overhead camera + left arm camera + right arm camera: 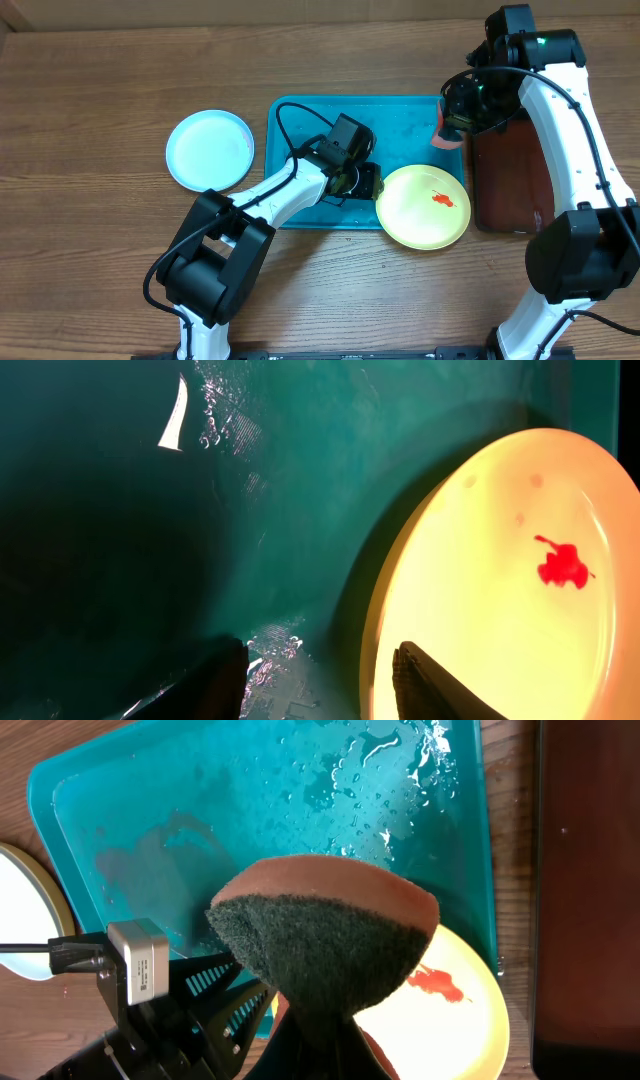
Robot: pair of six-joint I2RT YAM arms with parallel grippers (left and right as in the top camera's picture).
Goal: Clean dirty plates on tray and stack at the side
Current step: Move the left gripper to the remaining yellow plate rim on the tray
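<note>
At the near right corner of the tray [300, 102], my spread left gripper [366, 182] should hold the yellow plate [425, 210] steady by its rim so my right gripper [452, 118], pinching the sponge [330, 940], can scrub.

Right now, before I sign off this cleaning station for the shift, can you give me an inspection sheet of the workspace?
Surface: wooden table.
Job's things: teal tray wet with droplets; yellow-green plate with a red smear, lying over the tray's near right corner; light blue plate on the table left of the tray.
Clutter: dark red-brown tray right of the teal one.
Grippers: left pincer open, the yellow-green plate's edge between its fingers; right pincer shut on a sponge above the tray's far right corner.
Cables: black cable loops off the left arm over the tray; second black cable along the right arm.
Surroundings: nothing seen.
</note>
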